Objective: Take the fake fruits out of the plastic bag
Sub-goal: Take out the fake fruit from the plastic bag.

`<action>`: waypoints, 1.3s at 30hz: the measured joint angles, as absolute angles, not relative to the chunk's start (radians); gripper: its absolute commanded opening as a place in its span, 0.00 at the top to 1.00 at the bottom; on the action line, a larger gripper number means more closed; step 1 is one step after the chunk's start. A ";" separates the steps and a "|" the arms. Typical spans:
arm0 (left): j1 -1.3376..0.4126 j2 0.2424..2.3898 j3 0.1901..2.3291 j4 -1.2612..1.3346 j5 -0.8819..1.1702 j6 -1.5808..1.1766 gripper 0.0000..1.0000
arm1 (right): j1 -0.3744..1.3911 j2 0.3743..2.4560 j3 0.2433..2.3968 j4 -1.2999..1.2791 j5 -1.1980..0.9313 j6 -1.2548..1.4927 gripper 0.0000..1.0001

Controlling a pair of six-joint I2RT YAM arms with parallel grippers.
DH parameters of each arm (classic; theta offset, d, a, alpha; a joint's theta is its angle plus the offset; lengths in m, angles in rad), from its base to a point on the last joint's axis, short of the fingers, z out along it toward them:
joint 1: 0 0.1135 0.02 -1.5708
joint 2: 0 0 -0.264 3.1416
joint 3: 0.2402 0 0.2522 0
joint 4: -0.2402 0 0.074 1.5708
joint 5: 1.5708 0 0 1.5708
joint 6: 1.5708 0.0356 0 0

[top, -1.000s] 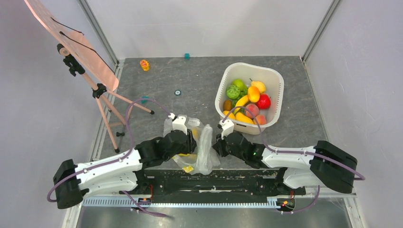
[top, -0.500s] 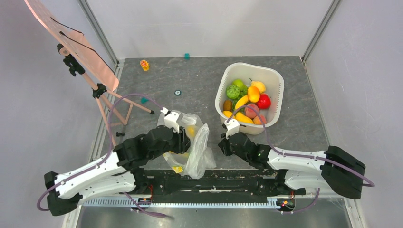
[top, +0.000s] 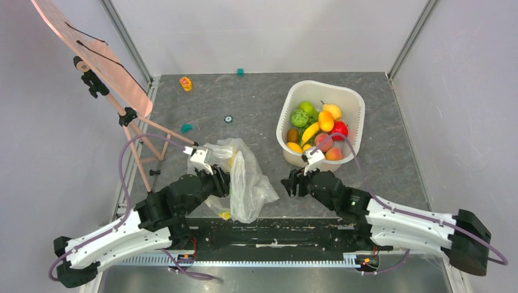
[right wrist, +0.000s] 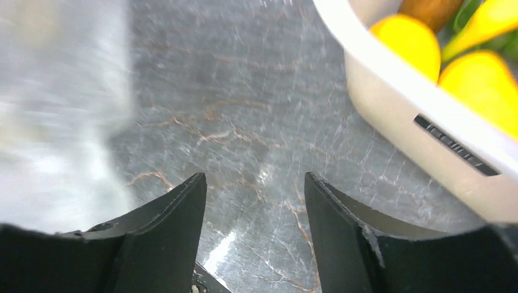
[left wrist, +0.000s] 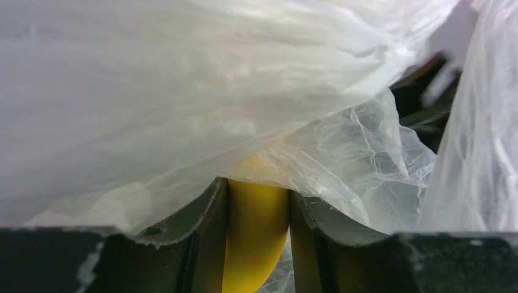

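two changes since a second ago: right gripper point(right wrist: 253, 180) has let go of the plastic bag point(top: 244, 183) and sits just in front of the white basin point(top: 351, 97), jaws apart, empty. bag dragged further left of the basin. left gripper point(left wrist: 258, 204) clamped on one smooth yellow fake fruit point(left wrist: 256, 244) under crinkly clear film. one bag, one rounded hard-plastic basin, roughly ten glossy fruits point(top: 325, 120) inside it.
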State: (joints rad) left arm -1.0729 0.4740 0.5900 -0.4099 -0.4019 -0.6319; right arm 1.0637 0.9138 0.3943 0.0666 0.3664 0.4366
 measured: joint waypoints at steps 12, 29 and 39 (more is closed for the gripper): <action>-1.073 0.596 0.407 -0.323 -0.469 -0.746 0.98 | 1.064 0.717 0.343 0.101 0.190 0.379 0.08; -1.073 0.678 0.402 -0.206 -0.408 -0.771 0.98 | 1.065 1.153 0.304 0.323 -0.118 0.241 0.20; -1.073 0.658 0.402 -0.200 -0.397 -0.781 0.98 | 1.069 1.253 0.368 0.391 -0.106 0.239 1.00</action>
State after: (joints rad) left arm -1.0729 0.6579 0.4023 -0.2005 -0.3969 -0.7811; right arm 1.0695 1.2530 0.3679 0.3912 -0.1059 0.2386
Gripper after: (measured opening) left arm 0.430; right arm 0.055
